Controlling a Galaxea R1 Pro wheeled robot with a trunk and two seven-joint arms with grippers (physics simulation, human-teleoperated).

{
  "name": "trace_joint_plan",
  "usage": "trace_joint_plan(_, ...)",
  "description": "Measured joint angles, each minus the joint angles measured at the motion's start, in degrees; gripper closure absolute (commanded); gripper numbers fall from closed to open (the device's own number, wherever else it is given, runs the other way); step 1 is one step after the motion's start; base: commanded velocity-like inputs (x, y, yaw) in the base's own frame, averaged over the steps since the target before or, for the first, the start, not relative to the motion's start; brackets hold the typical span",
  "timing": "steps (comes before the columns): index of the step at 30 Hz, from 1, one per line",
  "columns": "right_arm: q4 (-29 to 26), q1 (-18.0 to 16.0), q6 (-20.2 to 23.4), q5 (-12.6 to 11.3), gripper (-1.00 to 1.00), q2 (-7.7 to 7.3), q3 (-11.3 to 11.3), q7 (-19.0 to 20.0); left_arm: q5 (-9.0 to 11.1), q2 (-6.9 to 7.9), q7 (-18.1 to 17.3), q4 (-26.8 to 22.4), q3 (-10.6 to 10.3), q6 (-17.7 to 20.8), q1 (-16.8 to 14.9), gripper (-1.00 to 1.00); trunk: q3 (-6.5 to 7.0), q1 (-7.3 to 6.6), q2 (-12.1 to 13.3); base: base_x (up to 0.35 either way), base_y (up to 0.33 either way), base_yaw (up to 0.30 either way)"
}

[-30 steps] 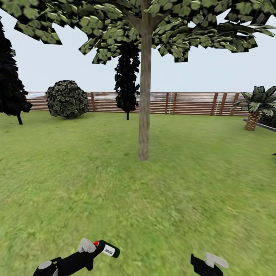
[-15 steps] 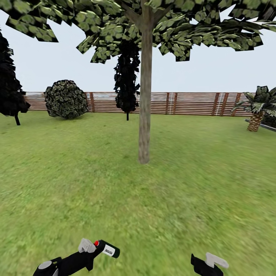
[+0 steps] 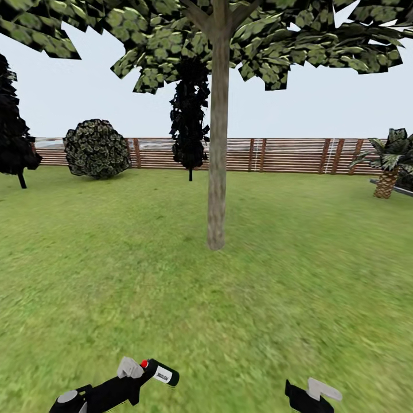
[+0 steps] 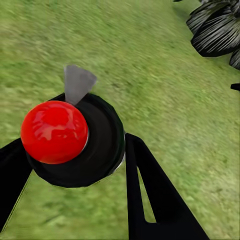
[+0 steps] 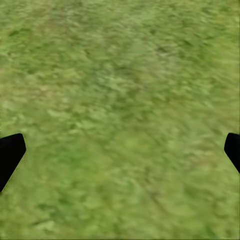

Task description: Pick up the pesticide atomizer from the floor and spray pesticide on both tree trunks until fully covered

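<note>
Lawn (image 3: 298, 298) spreads to a slatted fence (image 3: 287, 155), and one tree (image 3: 229, 34) stands ahead with its bare trunk (image 3: 217, 172) rooted well apart from the arms. Atomizer (image 3: 159, 373), a small dark can with a red button (image 4: 54, 131), lies sideways in the left gripper (image 3: 137, 370), whose fingers (image 4: 150, 195) are clamped on its body; it looks light, rigid and smooth, so a firm hold around the middle, clear of button and nozzle, seems best. Right gripper (image 5: 120, 150) is spread wide over grass, holding nothing.
</note>
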Motion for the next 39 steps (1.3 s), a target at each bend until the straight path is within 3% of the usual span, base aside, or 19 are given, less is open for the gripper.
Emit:
trace_joint_plan(13, -0.01, 0.0, 0.06, 0.0, -1.0, 0.04, 0.1, 0.02, 0.0, 0.0, 0.0, 0.0, 0.02, 0.0, 0.0, 1.0, 0.0, 0.0, 0.0, 0.346, 0.0, -0.108)
trace_joint_plan(39, 0.08, 0.0, 0.07, 0.0, -1.0, 0.04, 0.06, 0.01, -0.01, -0.01, 0.09, 0.0, 0.01, -0.09, 0.0, 1.0, 0.0, 0.0, 0.0, 0.346, 0.0, -0.004)
